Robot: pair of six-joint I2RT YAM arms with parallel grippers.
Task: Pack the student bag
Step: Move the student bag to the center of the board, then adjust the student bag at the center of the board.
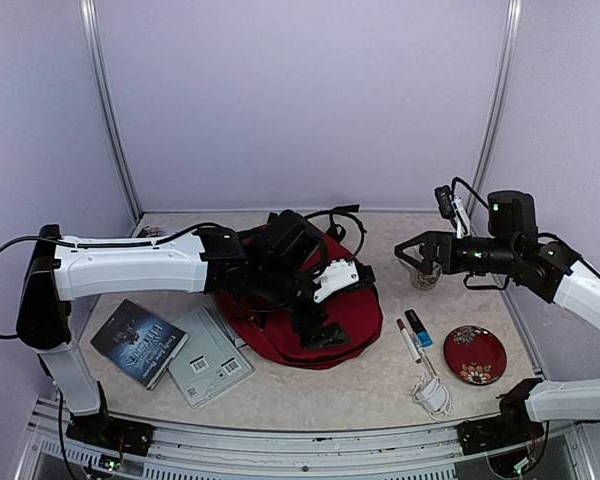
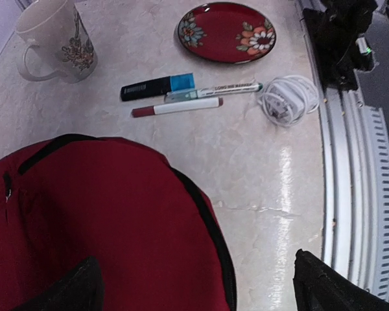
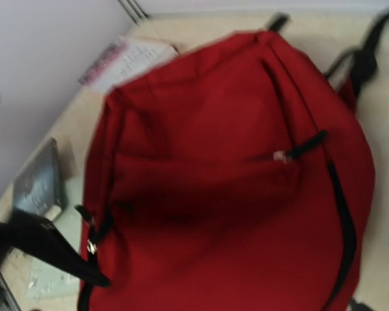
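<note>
The student bag point(image 1: 345, 315) is a dark-red backpack with black zippers, lying flat at the table's middle. It fills the lower left of the left wrist view point(image 2: 104, 220) and most of the blurred right wrist view point(image 3: 233, 188). Its zippers look shut. My left gripper point(image 1: 320, 325) hangs over the bag's near right edge. It is open wide and empty point(image 2: 198, 299), with one finger over the fabric and the other over the table. My right gripper point(image 1: 408, 256) hovers to the right of the bag, by a mug, open and empty point(image 3: 201, 304).
A mug point(image 1: 425, 272), a blue-black marker point(image 1: 418, 328), a red-capped pen point(image 1: 408, 340), a floral red plate point(image 1: 474, 354) and a coiled white cable point(image 1: 433, 395) lie right of the bag. A dark book point(image 1: 138, 342) and a grey book point(image 1: 210, 355) lie to its left.
</note>
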